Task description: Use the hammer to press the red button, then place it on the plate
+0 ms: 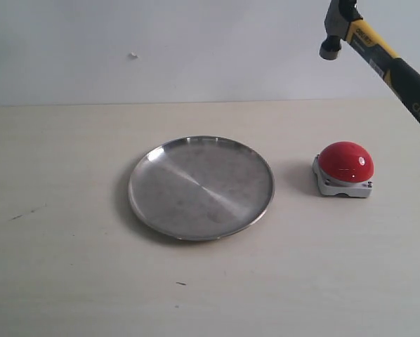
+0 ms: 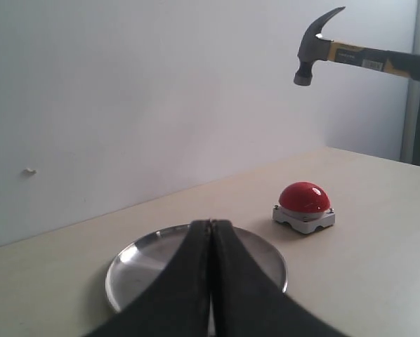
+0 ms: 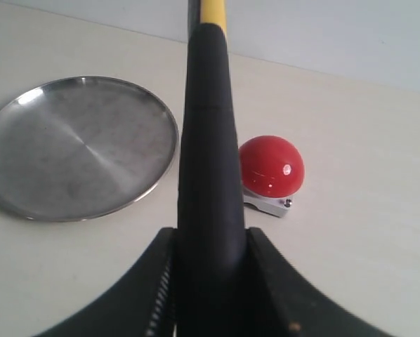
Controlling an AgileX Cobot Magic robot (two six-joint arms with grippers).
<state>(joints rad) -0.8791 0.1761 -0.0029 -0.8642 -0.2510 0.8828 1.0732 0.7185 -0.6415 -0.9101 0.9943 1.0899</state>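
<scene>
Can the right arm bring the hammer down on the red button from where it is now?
Probably yes. The right claw grips the hammer with its head high, roughly above the red button, only open air between. The plate sits off to the side.

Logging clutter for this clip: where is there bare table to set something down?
Widest free patch: the table on the left arm's side of the plate. Another bare strip runs in front of plate and red button. The plate itself holds nothing. Tightest spot: the gap between plate and button, with the hammer held high over the button.
</scene>
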